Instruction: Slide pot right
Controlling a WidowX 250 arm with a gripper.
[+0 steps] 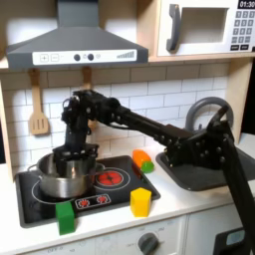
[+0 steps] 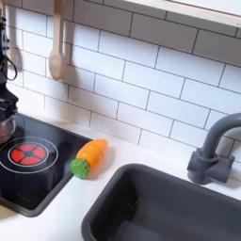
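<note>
The shiny silver pot [image 1: 64,179] stands on the left burner of the black toy stove [image 1: 118,193] in the first exterior view. The black arm reaches in from the first exterior view's right and bends down over the pot. My gripper [image 1: 76,158] hangs over the pot's middle, with its fingertips down inside the pot, well below the rim. The dark fingers blend with the pot's inside, so how the jaws stand is unclear.
On the stove's front edge are a green block [image 1: 66,217] and a yellow block [image 1: 140,201]. A toy carrot [image 1: 143,160] [image 2: 88,158] lies between the stove and the sink [image 1: 187,177] [image 2: 160,209]. The faucet [image 2: 213,151] rises behind the sink, and wooden utensils [image 1: 38,106] [image 2: 56,49] hang on the tiled wall.
</note>
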